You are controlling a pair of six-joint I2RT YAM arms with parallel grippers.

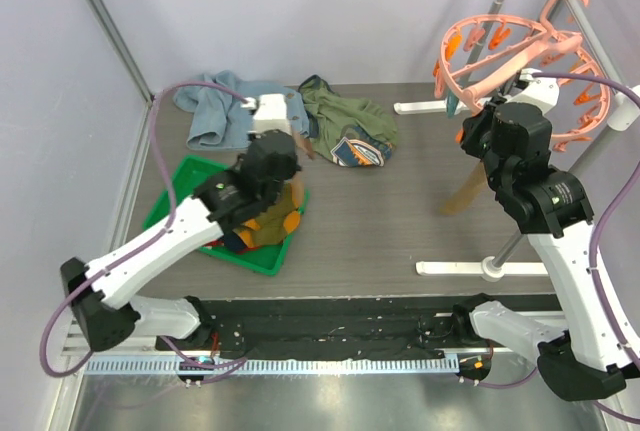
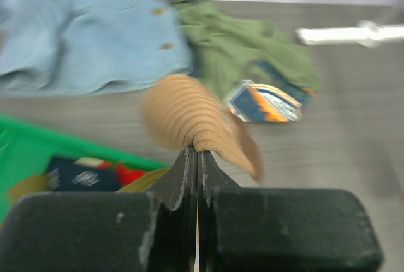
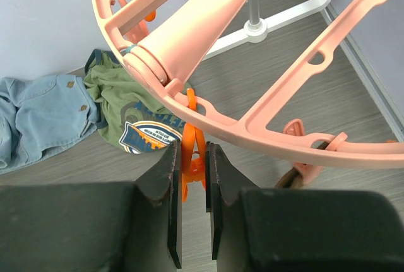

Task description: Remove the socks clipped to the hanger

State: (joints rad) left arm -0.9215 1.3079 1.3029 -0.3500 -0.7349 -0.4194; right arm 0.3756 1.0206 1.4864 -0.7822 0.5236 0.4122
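Well, from where I stand the grey table (image 1: 400, 221) fills most of the scene, with the salmon-pink hanger (image 3: 189, 26) up at its 2 o'clock corner, tilted on the grey rack. At about 11 o'clock a light-blue garment (image 1: 210, 106) lies crumpled on the table, and an olive-green garment (image 1: 345, 116) lies just beside it toward 12 o'clock. A green tray (image 1: 175, 196) sits at 8 o'clock, and a small pile of socks (image 1: 265, 226) rests in it, navy, red and tan among them. The left gripper (image 2: 196, 155) hangs over the tray's far edge with its jaws pressed together on a tan sock (image 2: 186, 111). That sock's ribbed cuff bulges out at 12 o'clock from the fingertips and droops toward 3 o'clock. The right gripper (image 3: 194, 158) is up under the hanger's ring, its jaws drawn in narrow and pinching an orange clip (image 3: 192, 171) that dangles from the rim, straight ahead at its 12 o'clock. A blurred brown sock (image 1: 462, 193) shows below the hanger, at 7 o'clock from that gripper in the overhead view. I cannot tell whether a clip holds it.
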